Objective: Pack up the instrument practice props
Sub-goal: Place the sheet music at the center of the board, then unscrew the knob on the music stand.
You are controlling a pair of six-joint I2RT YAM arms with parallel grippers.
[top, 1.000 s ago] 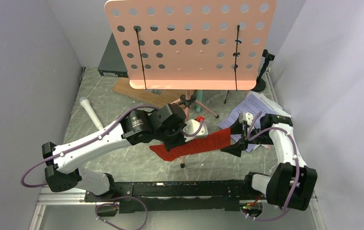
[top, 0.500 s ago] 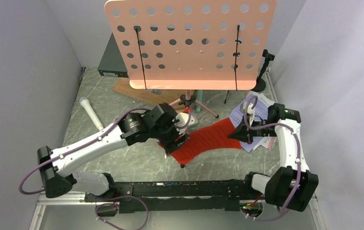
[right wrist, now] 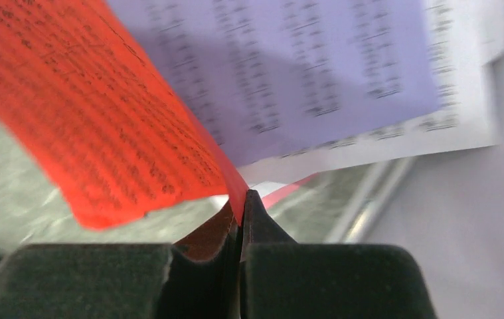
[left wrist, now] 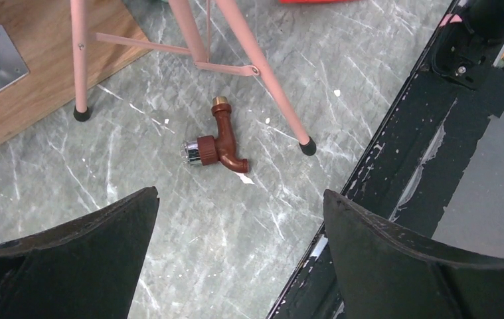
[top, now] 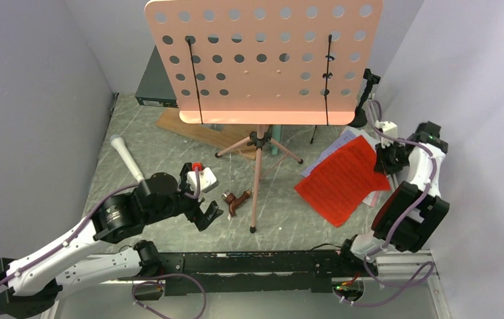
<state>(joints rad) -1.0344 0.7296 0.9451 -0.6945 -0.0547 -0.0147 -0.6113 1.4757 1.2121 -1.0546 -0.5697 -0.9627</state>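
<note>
The pink perforated music desk [top: 262,60] stands on pink tripod legs [top: 257,179] at mid-table. My right gripper [top: 385,163] is shut on an edge of the red sheet-music page [top: 338,183], holding it over the white pages [top: 342,143] at the right wall. In the right wrist view the red page [right wrist: 96,113] is pinched between the closed jaws of the right gripper [right wrist: 241,199], with white pages [right wrist: 315,66] behind. My left gripper [top: 208,216] is open and empty, near the front left. A white microphone [top: 126,156] lies at the left. A black mic mount [top: 366,93] stands back right.
A small brown piece [left wrist: 217,143] lies on the marble just beyond the left gripper [left wrist: 240,194], between the tripod legs [left wrist: 262,66]. A wooden board [top: 189,126] and a dark grey box [top: 156,83] sit behind the stand. The black rail [left wrist: 435,119] runs along the near edge.
My left gripper let go of the red page, opened and drew back to the near left. My right gripper shut on the page and carried it right, over the white pages.
</note>
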